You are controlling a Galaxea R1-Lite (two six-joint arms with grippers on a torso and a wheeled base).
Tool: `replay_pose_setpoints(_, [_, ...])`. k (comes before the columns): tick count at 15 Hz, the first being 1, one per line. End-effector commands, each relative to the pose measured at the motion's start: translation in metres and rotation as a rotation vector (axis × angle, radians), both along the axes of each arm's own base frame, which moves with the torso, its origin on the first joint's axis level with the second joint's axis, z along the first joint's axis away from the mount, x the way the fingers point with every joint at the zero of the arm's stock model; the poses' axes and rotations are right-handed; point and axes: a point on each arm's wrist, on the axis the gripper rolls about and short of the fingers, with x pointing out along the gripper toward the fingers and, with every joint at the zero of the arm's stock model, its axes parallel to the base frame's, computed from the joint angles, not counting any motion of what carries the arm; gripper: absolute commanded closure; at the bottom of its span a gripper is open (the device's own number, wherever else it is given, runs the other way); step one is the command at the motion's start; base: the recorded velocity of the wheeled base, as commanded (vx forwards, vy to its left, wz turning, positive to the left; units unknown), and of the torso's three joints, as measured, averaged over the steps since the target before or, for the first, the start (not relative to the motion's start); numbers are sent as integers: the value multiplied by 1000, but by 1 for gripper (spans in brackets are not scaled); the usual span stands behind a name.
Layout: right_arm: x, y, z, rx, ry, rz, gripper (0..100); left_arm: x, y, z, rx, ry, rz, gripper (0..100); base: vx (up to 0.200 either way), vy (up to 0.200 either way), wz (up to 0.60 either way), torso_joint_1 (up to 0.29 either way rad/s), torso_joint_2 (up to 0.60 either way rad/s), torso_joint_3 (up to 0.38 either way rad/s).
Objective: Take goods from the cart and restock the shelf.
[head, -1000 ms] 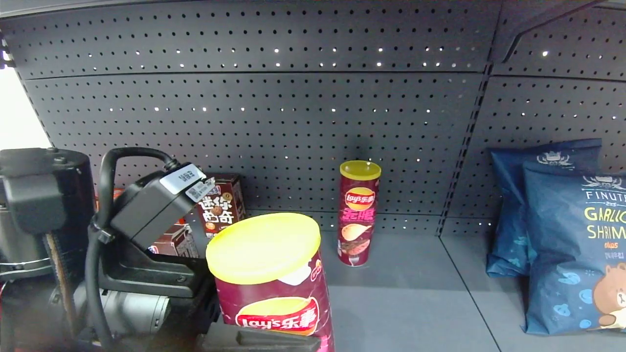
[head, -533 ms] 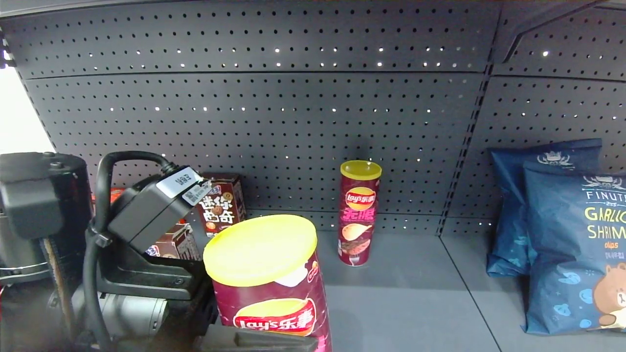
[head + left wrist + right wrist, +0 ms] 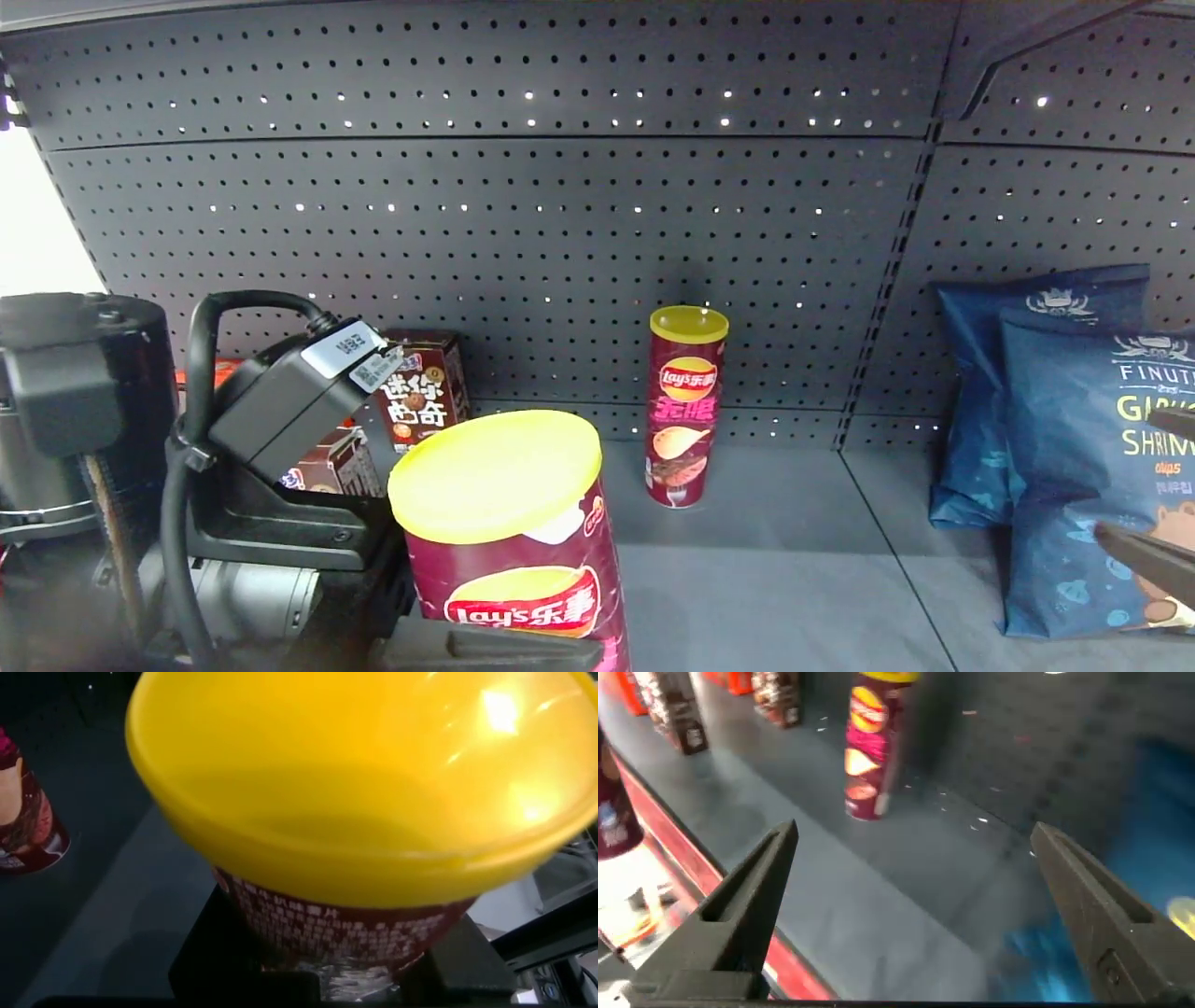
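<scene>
Now my left gripper (image 3: 341, 966) clamps a can (image 3: 504, 523); my right gripper (image 3: 913, 840) hangs spread over the shelf (image 3: 794, 579).

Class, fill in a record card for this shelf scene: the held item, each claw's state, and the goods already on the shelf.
Held item: crisp can with a yellow lid, upright in the left claw
Right claw: open, empty, near the blue snack bags
Shelf stock: one matching can standing at the back; brown boxes to its left; blue snack bags at the right end
</scene>
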Motion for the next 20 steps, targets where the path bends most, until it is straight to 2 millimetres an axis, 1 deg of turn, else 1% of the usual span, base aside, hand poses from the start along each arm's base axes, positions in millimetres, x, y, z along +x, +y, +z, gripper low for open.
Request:
replay_pose_setpoints(1, [55, 38, -15, -51, 119, 127, 0, 0, 2, -3, 6, 10, 8, 100, 0, 0, 0, 0, 0, 0])
replay_pose_setpoints(4, [77, 54, -17, -52, 144, 190, 0, -1, 7, -14, 25, 36, 21, 100, 0, 0, 0, 0, 0, 0])
replay_pose_setpoints(5, [81, 58, -18, -56, 151, 198, 0, -2, 7, -16, 28, 42, 21, 100, 0, 0, 0, 0, 0, 0])
replay_pose_setpoints(8, [106, 76, -26, -81, 195, 221, 0, -2, 9, -14, 23, 35, 29, 100, 0, 0, 0, 0, 0, 0])
replay_pose_setpoints(10, [124, 92, -31, -75, 195, 262, 0, -1, 9, -14, 23, 36, 34, 100, 0, 0, 0, 0, 0, 0])
replay_pose_setpoints(11, [137, 100, -41, -70, 208, 307, 0, -1, 10, -13, 21, 35, 37, 100, 0, 0, 0, 0, 0, 0])
replay_pose_setpoints(14, [160, 106, -60, -48, 226, 368, 0, 2, 13, -10, 16, 29, 56, 100, 0, 0, 0, 0, 0, 0])
replay_pose_setpoints(15, [163, 106, -60, -44, 226, 376, 0, 2, 13, -10, 16, 29, 56, 100, 0, 0, 0, 0, 0, 0])
replay_pose_setpoints(16, [173, 106, -62, -34, 226, 387, 0, 3, 12, -9, 14, 26, 56, 100, 0, 0, 0, 0, 0, 0])
replay_pose_setpoints(17, [179, 107, -63, -31, 220, 388, 0, 3, 12, -9, 14, 26, 56, 100, 0, 0, 0, 0, 0, 0])
replay_pose_setpoints(20, [187, 109, -64, -28, 212, 383, 0, 3, 12, -9, 13, 25, 56, 100, 0, 0, 0, 0, 0, 0])
